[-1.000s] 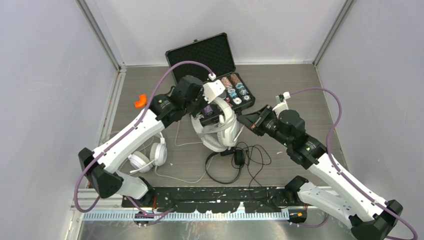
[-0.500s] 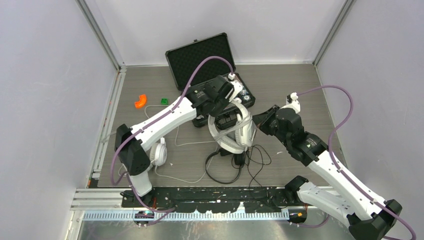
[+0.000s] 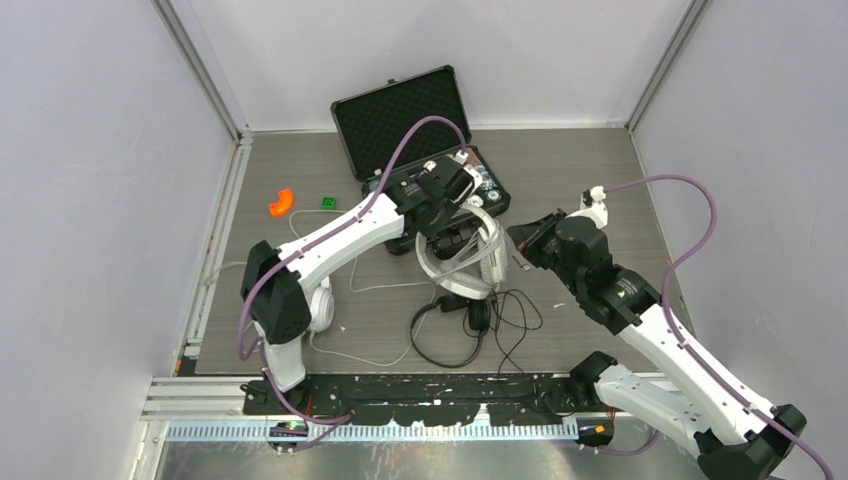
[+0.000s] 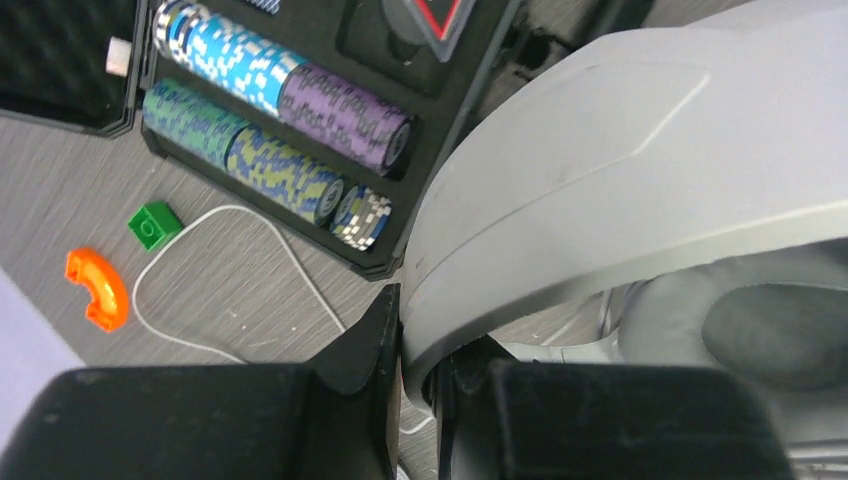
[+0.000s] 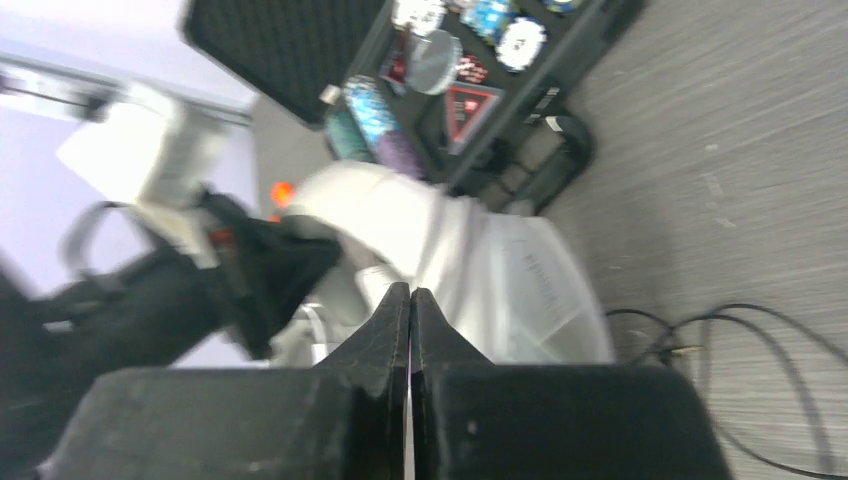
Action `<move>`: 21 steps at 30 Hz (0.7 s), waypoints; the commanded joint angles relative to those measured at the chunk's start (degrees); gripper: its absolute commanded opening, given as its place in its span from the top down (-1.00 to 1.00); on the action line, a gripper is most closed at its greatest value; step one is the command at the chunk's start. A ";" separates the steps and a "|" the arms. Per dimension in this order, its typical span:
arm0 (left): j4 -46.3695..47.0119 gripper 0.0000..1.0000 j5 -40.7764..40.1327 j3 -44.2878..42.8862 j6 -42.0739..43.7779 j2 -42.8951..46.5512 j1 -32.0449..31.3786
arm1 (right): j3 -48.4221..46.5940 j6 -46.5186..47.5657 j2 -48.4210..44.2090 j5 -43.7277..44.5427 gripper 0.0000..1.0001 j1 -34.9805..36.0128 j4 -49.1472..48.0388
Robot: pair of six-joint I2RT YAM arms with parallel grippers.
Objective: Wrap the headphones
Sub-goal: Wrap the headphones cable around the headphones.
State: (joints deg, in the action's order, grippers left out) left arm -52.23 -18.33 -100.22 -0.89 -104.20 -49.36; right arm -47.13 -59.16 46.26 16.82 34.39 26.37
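The left gripper is clenched on the headband of the white-grey headphones, holding them raised over the middle of the table, probably so the cord hangs free for winding. At their 3 o'clock the right gripper is pinched closed (nothing visibly caught).

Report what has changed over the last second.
The left claw, shut on the white-grey headphones, swung them right and lower as its arm folded inward, uncovering the green block. The right claw drew back slightly rightward, shut. Black headset, case and orange piece stayed put.
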 commanded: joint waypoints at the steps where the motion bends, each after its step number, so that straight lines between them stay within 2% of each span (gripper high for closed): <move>1: 0.48 1.00 -3.56 0.85 -0.74 -0.03 0.41 | -2.96 -4.28 -1.87 1.28 1.00 0.04 -7.87; 7: 3.27 1.00 -2.12 2.53 -1.86 1.33 0.34 | -2.70 -3.11 0.46 -1.54 1.00 -0.01 -8.88; 11: 4.34 1.00 -1.57 3.72 -1.77 1.32 0.36 | -2.14 7.10 2.15 0.55 0.96 -0.08 -10.61; 16: 6.94 1.00 1.99 6.84 -1.21 2.76 0.62 | -1.48 17.70 2.85 7.39 0.35 -0.94 -9.74; 21: 11.46 1.00 9.87 11.13 -2.70 6.86 2.66 | 0.87 26.72 2.02 5.73 0.16 -6.24 -14.30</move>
State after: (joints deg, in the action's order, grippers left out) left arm -46.61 -17.32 -90.76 -1.52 -104.31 -48.29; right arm -47.16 -43.22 49.21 20.69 32.03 18.00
